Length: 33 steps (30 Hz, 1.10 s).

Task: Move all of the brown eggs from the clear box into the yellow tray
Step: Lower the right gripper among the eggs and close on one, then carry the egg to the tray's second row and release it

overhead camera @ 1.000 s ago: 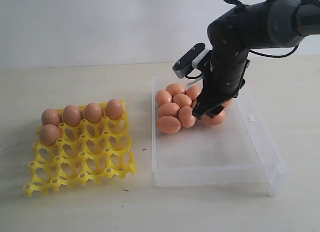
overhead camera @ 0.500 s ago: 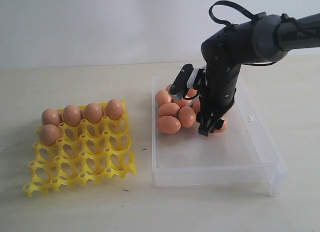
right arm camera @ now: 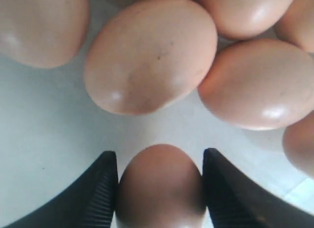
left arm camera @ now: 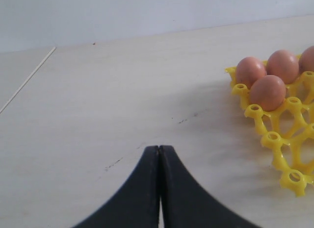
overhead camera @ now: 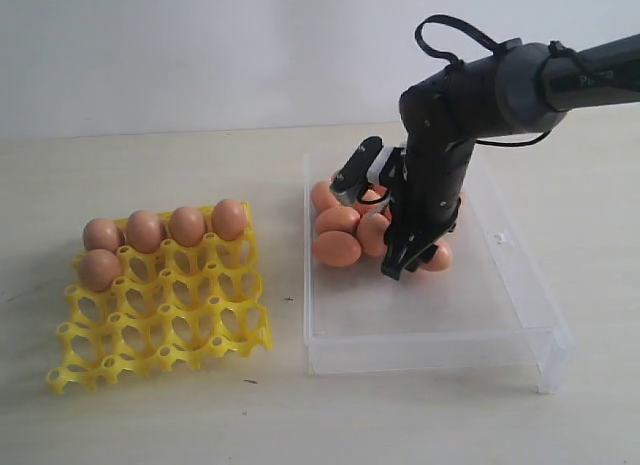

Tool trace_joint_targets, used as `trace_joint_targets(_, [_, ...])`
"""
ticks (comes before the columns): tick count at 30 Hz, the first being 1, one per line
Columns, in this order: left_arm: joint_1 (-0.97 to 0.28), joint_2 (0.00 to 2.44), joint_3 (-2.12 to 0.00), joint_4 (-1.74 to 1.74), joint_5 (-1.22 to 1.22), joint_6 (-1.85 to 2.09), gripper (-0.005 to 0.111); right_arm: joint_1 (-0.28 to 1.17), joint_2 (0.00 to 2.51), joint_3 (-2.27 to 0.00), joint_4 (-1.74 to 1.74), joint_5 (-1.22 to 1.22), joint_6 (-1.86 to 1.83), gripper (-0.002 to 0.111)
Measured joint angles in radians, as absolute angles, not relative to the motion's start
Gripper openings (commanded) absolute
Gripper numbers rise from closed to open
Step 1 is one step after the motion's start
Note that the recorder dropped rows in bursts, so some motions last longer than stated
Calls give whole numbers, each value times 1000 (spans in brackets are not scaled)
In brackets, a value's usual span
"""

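So my right pincer [right arm camera: 159, 158] is down in the clear box [overhead camera: 440, 307], with one finger on each side of a brown egg [right arm camera: 159, 191]. In the wrist view both pads sit right against the shell with no gap I can see, so I'd call it clamped on that egg, probably only lightly. The egg is at the near edge of the pile [overhead camera: 338, 247], which is bunched into the far-left corner of the box. Its neighbours [right arm camera: 149, 54] are a small gap away, not touching it.

How I'd play this:
- Squeeze just enough to carry it. Smooth oval shells slip if the grip is too soft and crack if it's too hard.
- Lift straight up first, so the fingers don't nudge the neighbours and set them rolling across the bare box floor.
- Clear the box's left wall before swinging over to the yellow tray [overhead camera: 170, 325].
- The tray has four eggs [overhead camera: 187, 225] along its far edge and one in the next row at the left edge. The cell beside that one looks like the obvious target.
- Lower it between the pegs, then let go.

My left pincer [left arm camera: 159, 149] is pressed together over the counter [left arm camera: 98, 90] next to the tray, with nothing in it.
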<state>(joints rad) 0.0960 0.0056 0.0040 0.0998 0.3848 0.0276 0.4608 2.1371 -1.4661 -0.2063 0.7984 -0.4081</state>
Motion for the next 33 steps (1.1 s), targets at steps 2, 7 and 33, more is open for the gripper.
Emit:
trace_joint_targets(2, [96, 6, 4, 100, 385, 28, 0, 461, 2104, -1462, -115, 785, -426, 0])
trace_joint_targets(7, [96, 6, 4, 100, 385, 28, 0, 474, 1977, -1462, 309, 699, -688, 0])
trace_joint_targets(33, [96, 6, 4, 100, 385, 28, 0, 906, 2212, -1462, 294, -225, -377, 0])
